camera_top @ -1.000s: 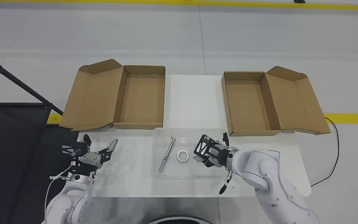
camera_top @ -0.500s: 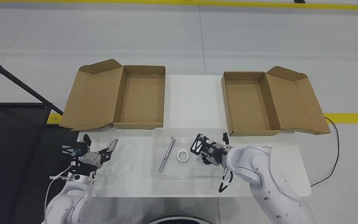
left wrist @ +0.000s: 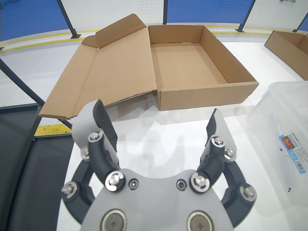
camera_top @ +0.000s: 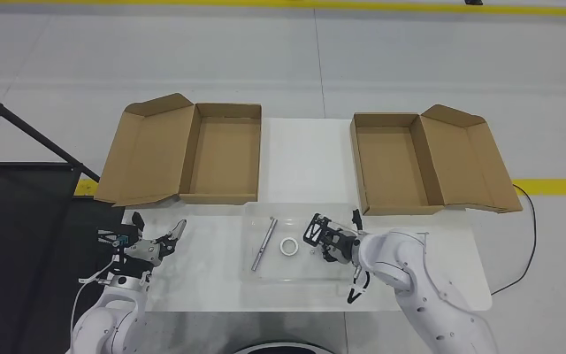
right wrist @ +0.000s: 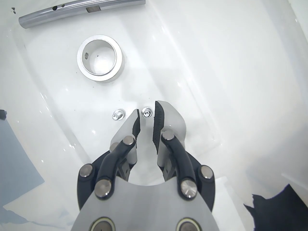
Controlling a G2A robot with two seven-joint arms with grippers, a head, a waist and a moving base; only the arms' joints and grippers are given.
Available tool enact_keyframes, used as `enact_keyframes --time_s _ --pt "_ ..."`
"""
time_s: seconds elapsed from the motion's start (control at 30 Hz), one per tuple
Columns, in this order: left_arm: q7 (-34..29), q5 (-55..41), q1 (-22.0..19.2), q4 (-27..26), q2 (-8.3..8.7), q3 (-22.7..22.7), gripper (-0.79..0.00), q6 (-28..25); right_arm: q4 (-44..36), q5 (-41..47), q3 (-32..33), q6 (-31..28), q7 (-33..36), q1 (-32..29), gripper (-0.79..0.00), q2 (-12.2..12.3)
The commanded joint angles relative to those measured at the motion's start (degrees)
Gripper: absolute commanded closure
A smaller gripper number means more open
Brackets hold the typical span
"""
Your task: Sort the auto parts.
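A clear plastic tray point(camera_top: 256, 274) near the table's front holds a metal rod point(camera_top: 263, 244), a metal ring point(camera_top: 287, 247) and two small bolts. My right gripper point(camera_top: 316, 233) is lowered into the tray. In the right wrist view its fingers point(right wrist: 158, 114) stand a narrow gap apart with one bolt point(right wrist: 146, 113) between the tips; the other bolt point(right wrist: 118, 115) lies just beside them. The ring point(right wrist: 99, 58) and rod point(right wrist: 81, 8) lie farther off. My left gripper point(left wrist: 156, 111) is wide open and empty over the table's front left corner point(camera_top: 159, 227).
Two open cardboard boxes stand at the back, one at the left point(camera_top: 225, 159) and one at the right point(camera_top: 393, 168), each with its lid folded outward. The left box point(left wrist: 190, 61) lies ahead of the left gripper, and the tray's wall point(left wrist: 284, 121) is beside it.
My right gripper has shifted a little to the left, deeper into the tray. The left arm has not moved.
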Motion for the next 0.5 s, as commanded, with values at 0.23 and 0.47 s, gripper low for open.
enact_keyframes --time_s 0.23,0.47 --pt "0.0 0.0 0.0 0.0 0.0 0.0 -0.785 0.0 -1.44 1.69 1.21 -0.45 -2.82 -0.1 0.0 0.32" --pt "0.0 0.0 0.0 0.0 0.0 0.0 -0.785 0.0 -6.39 6.89 6.87 -2.46 -9.79 -2.18 0.0 1.22"
